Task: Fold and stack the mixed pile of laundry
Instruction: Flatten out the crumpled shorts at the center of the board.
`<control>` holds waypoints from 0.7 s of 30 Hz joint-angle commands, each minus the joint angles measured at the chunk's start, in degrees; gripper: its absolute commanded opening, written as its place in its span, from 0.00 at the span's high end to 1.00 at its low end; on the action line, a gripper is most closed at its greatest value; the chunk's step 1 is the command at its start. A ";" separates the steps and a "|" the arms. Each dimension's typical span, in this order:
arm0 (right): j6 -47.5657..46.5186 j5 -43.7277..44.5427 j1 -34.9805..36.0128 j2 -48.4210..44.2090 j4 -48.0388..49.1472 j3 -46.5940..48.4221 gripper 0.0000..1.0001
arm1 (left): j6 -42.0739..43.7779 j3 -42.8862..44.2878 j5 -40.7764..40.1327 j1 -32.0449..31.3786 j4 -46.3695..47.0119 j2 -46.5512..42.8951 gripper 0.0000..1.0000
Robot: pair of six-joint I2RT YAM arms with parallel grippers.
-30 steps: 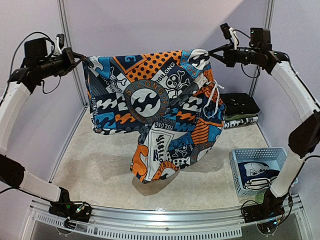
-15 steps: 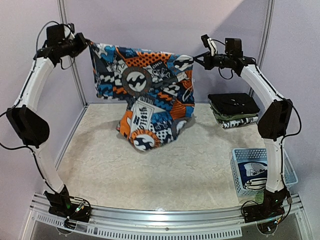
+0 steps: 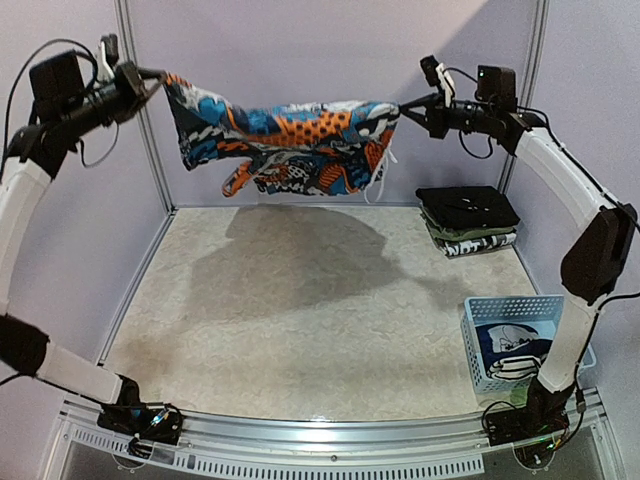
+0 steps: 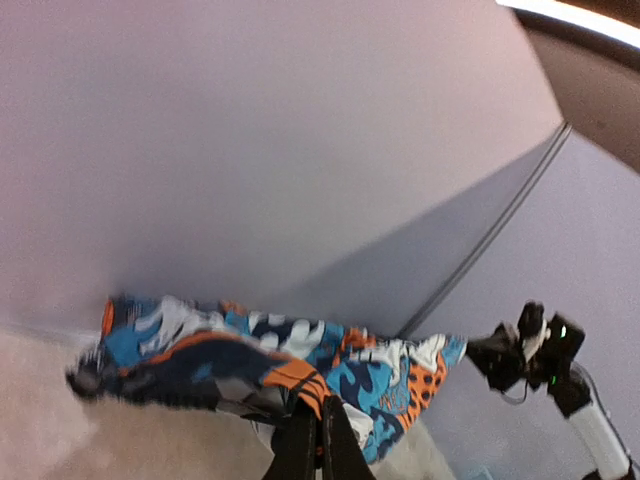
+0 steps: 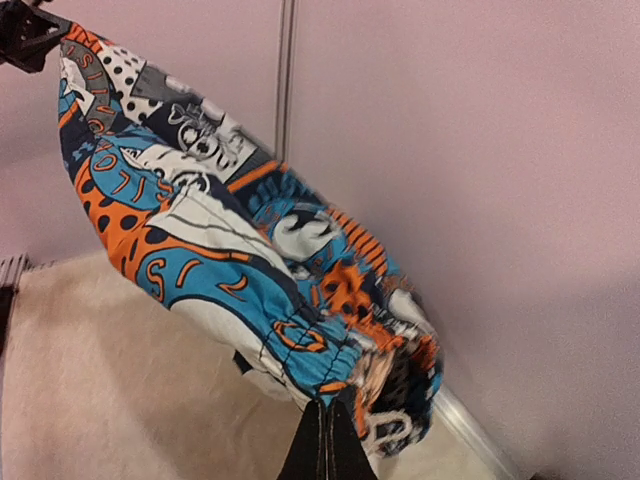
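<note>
High over the table's far side, left gripper and right gripper each clench the cartoon-print shorts, presumably spreading them for folding

The pale table carries a folded cloth stack and a blue basket.

The garment has an orange, blue, white and black cartoon print with dots. The bench is mottled beige. The lattice basket is pale blue.
</note>
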 commanded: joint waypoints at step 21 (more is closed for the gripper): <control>-38.47 -1.49 0.84 -27.35 -43.31 -49.41 0.52 | -6.35 -42.36 -2.04 -8.86 -36.57 -38.45 0.47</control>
